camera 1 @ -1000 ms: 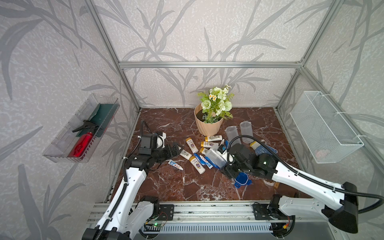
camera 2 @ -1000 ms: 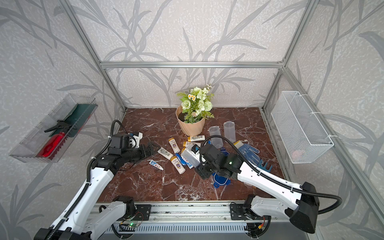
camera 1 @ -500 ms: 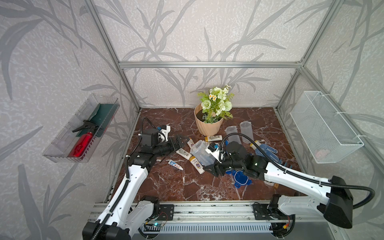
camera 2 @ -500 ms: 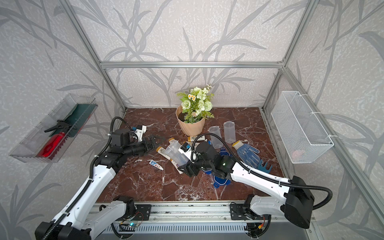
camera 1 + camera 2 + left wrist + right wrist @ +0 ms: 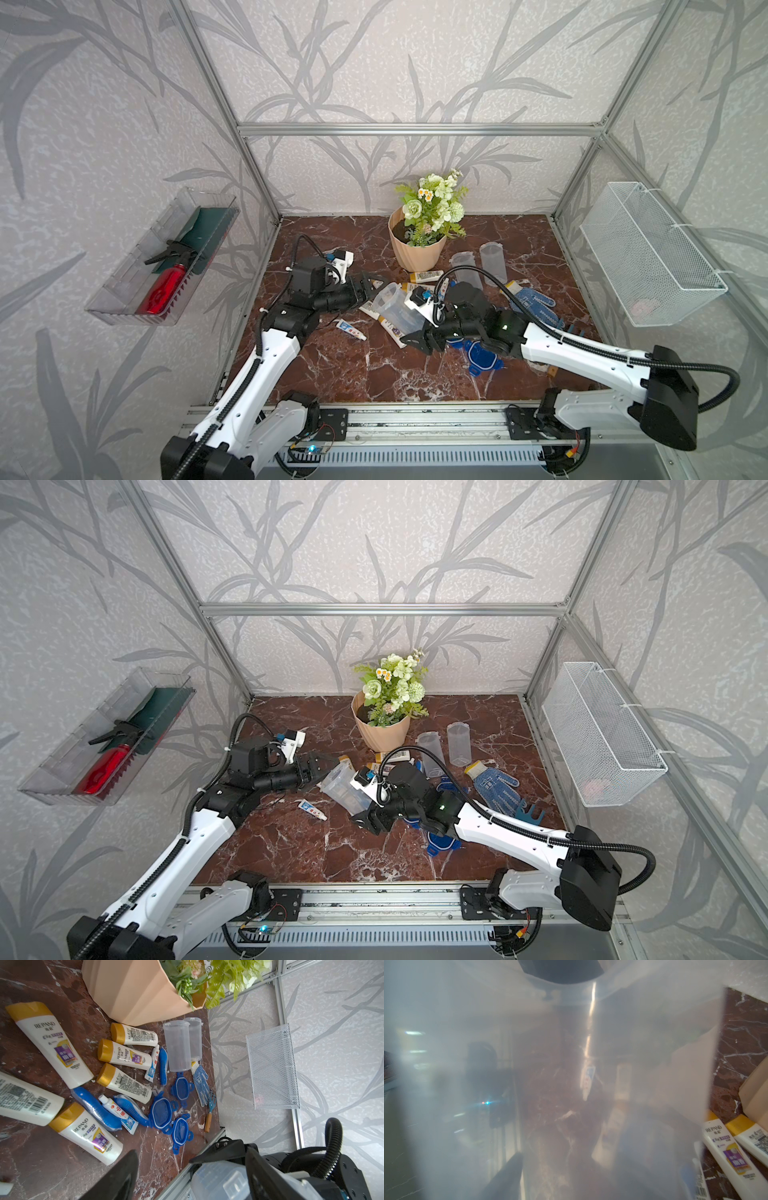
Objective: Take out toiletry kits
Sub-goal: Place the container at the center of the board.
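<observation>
Both top views: right claw (image 5: 409, 322) clamped on clear jar (image 5: 392, 305), raised, tipped; left claw (image 5: 370, 286) gaping at its mouth, holding nothing. Two spare jars (image 5: 492, 262) lie empty near flowerpot (image 5: 417, 249).

Left wrist: bottles (image 5: 124, 1055), toothbrushes (image 5: 95, 1108), toothpaste tubes (image 5: 118, 1111) strewn on table (image 5: 52, 1157), blue lids (image 5: 161, 1112) off. Task looks nearly done.

Right wrist: clear jar wall fills frame; whether anything remains inside, cannot tell.

Open tabletop (image 5: 345, 374) nearside; flowerpot (image 5: 417, 253) behind.

Pale grey leaf-patterned wallpaper (image 5: 374, 62) covers all walls behind a silver aluminium frame (image 5: 415, 129); the floor is reddish-brown, white-veined marble (image 5: 353, 374). A clear plastic tray (image 5: 133, 318) and a white wire basket (image 5: 648, 257) hang on opposite walls.
</observation>
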### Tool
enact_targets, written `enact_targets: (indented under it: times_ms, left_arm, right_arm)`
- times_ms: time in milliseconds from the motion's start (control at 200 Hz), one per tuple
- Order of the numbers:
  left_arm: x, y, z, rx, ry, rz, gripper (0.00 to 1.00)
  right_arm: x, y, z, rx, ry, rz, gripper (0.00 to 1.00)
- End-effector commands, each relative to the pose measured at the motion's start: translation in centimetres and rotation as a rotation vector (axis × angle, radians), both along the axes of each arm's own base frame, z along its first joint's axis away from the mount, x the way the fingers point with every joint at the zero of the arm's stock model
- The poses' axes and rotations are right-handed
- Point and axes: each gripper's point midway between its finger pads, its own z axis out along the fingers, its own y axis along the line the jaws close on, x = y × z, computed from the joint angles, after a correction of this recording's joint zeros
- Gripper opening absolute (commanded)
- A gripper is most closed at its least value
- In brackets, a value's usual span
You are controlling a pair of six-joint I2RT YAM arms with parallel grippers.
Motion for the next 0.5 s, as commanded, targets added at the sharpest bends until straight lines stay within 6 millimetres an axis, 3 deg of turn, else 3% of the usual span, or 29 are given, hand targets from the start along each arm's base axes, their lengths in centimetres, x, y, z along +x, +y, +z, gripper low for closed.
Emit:
enact_targets:
  times_ms: [0, 280, 495]
  left_arm:
    - [-1.6, -0.6, 0.5, -0.036, 0.003, -0.055, 0.76]
    - [-3.0, -0.4, 1.5, -0.029, -0.026, -0.069, 0.8]
    - [-3.3, -0.7, 1.4, -0.045, -0.025, -0.094, 0.75]
  right_arm:
    - [0.8, 0.9, 2.0, 0.042, -0.056, 0.007, 0.25]
    - [1.6, 0.7, 1.3, 0.022, -0.064, -0.03, 0.25]
    - [1.6, 0.1, 2.2, 0.056, -0.084, -0.041, 0.25]
